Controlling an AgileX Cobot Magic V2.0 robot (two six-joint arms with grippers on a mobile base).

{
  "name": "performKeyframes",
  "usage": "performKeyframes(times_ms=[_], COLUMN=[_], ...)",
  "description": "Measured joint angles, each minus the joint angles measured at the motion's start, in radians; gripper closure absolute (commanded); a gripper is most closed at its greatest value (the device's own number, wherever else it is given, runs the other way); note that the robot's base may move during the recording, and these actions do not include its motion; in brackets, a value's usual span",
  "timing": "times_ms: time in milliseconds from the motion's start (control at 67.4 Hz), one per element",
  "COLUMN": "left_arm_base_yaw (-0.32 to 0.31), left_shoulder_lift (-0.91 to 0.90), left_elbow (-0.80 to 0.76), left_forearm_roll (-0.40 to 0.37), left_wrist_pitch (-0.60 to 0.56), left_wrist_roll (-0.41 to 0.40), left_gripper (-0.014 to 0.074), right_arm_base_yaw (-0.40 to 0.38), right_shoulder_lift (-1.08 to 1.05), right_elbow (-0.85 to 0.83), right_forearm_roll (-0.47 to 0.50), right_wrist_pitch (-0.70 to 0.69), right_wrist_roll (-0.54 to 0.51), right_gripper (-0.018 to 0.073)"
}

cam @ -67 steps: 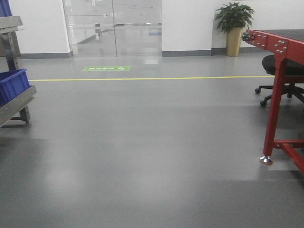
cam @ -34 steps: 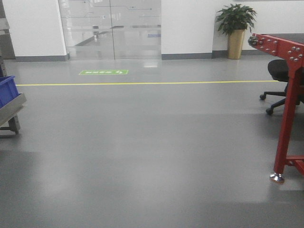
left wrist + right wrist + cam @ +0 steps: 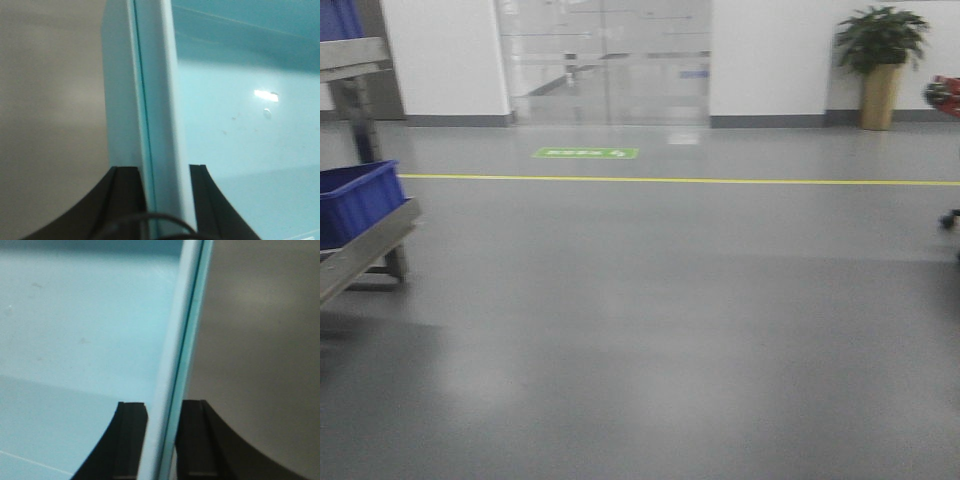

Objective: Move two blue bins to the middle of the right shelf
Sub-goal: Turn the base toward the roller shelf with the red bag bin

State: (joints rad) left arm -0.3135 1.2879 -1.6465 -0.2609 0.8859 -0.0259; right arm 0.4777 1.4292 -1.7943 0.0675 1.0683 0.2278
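A pale blue bin is held between both grippers. In the left wrist view my left gripper (image 3: 162,167) is shut on the bin's left wall (image 3: 150,100), one finger inside and one outside. In the right wrist view my right gripper (image 3: 164,404) is shut on the opposite wall (image 3: 182,330) the same way. Grey floor shows below the bin. In the front view a tiered stainless steel rack with a flat front rail (image 3: 365,250) stands at the left edge and holds a dark blue bin (image 3: 355,200). Another blue bin (image 3: 340,18) sits on its upper tier. Neither gripper shows in the front view.
Grey floor stretches ahead with a yellow line (image 3: 720,181) and a green floor sign (image 3: 585,153). A glass door (image 3: 605,60) and a potted plant (image 3: 880,60) stand at the far wall. A bit of the red frame (image 3: 945,95) and a chair wheel (image 3: 950,220) show at the right edge.
The front view has swung left: the steel rack and its blue bin have come further into view, and the red frame and chair have slid almost out at the right.
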Motion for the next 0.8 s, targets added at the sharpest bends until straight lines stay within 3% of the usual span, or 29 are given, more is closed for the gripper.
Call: performKeyframes(times_ms=[801], left_arm_base_yaw=[0.000], left_shoulder_lift=[0.000], left_elbow=[0.000], left_forearm_roll=[-0.002], left_wrist_pitch=[-0.002], left_wrist_roll=[0.000], left_gripper=[0.0707], right_arm_base_yaw=[0.000], right_shoulder_lift=[0.000], right_elbow=[0.000], right_forearm_roll=[0.000], right_wrist_pitch=[-0.002], right_wrist_roll=[0.000], right_gripper=[0.0713])
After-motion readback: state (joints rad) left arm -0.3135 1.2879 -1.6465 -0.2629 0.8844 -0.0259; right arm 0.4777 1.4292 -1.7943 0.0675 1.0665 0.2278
